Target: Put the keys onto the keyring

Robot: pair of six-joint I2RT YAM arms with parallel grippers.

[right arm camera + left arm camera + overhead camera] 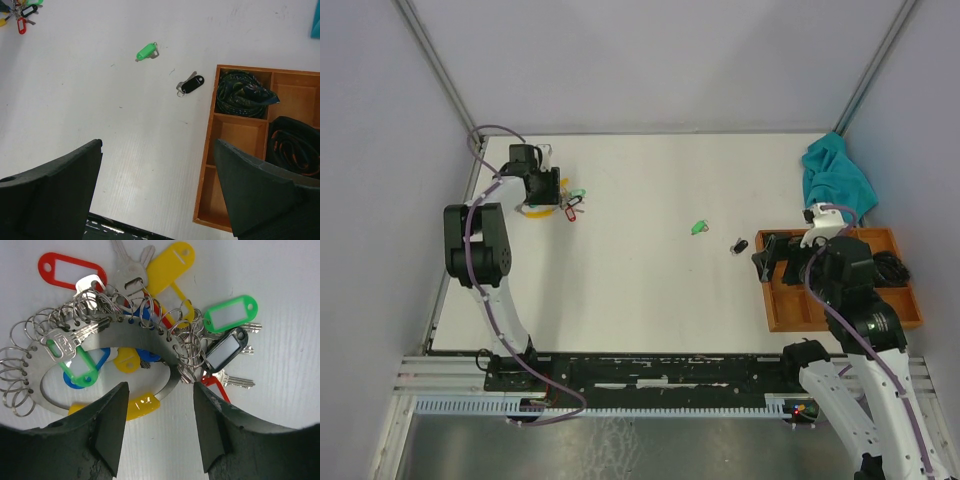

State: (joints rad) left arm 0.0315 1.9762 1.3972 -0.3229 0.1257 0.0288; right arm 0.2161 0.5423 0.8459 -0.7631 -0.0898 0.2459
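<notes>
The left gripper is closing: its jaws are still apart and clamp nothing yet. Its two dark fingers stand on either side of the near edge of the keyring. Whether either pad touches the metal cannot be determined.

The keyring is a flat silvery ring perforated along its rim, with each hole carrying a small wire loop. It lies on the white table towards the far left. The bunch includes a red tag, a yellow tag, a green tag and a black tag. Their label windows are plain white with nothing written on them. One stamped key bears raised characters on its head, too small to read.

The right gripper is released, jaws wide and empty, above bare table just left of the wooden tray. Beyond it two loose keys lie on the table, apart from each other. These are the green-headed key and the black-headed key, the latter near the tray's far left corner. Both are well apart from the keyring and neither is threaded on it.

One tray compartment holds a patterned cloth and another holds a black coiled item. A teal cloth lies beyond the tray by the right wall.
</notes>
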